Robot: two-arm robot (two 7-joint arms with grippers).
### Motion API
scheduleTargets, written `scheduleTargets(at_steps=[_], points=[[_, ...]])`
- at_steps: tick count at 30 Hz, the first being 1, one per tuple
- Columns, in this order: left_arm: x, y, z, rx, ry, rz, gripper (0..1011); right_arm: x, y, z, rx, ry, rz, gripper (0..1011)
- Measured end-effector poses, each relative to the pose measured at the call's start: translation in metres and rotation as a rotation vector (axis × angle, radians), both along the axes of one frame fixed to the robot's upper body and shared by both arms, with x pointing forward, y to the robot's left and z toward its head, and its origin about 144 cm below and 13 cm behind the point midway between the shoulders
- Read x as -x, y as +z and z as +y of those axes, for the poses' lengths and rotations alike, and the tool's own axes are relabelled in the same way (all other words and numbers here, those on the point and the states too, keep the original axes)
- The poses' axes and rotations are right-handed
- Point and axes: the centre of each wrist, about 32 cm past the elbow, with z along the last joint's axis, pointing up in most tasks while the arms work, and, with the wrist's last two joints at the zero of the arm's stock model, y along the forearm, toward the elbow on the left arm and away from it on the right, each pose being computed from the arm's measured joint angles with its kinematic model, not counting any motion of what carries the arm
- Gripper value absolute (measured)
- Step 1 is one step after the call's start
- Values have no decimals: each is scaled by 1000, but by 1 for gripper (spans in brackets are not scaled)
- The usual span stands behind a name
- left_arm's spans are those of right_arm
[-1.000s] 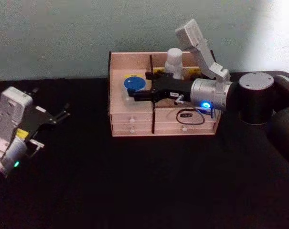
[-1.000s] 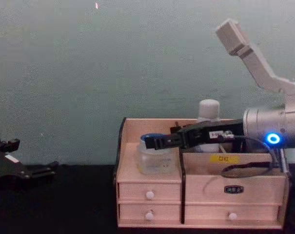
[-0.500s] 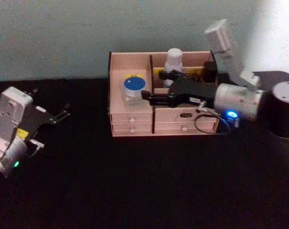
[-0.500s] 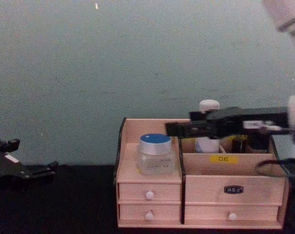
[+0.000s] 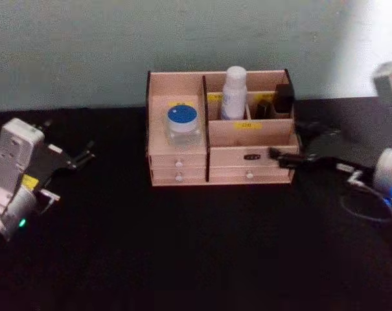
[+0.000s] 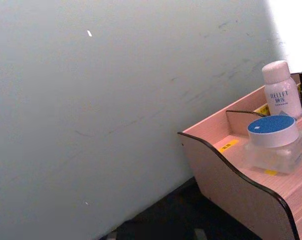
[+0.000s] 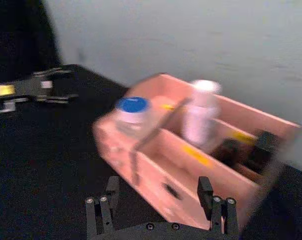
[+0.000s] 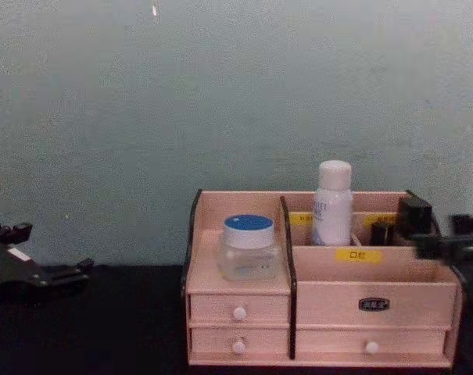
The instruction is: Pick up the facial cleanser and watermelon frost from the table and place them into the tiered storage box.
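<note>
Right tool (image 5: pixel 281 159) open and empty off the box's right end, left tool (image 5: pixel 79 157) open, parked far left; jar (image 5: pixel 182 124) and bottle (image 5: pixel 234 92) sit in the box (image 5: pixel 183 170), both look light, rigid, slippery-sided, best gripped mid-body.

the pale pinkish wooden tiered storage box with dark edge panels, yellow labels and white-knobbed drawers (image 5: pixel 221 165) stands on the black table against the wall. the squat clear jar with a blue lid, the watermelon frost (image 5: pixel 182 125), sits upright on its left shelf. the tall white facial cleanser bottle with blue print (image 5: pixel 234 94) stands upright in the back middle compartment.
</note>
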Motion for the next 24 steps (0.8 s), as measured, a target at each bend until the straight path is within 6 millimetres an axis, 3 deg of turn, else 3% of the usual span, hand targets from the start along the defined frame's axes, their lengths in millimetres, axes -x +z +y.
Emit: scheduleTargets(at_steps=[4, 10, 16, 24], points=[[0, 0, 0, 0, 0, 0, 1001, 21, -3, -17, 26, -184, -69, 1003], [0, 0, 0, 0, 0, 0, 1001, 37, -18, -17, 112, -429, -176, 1002], [0, 0, 0, 0, 0, 0, 1001, 38, -43, -5, 198, -565, -212, 1002], [0, 0, 0, 0, 0, 0, 1001, 30, -68, 8, 242, -593, -182, 1002]])
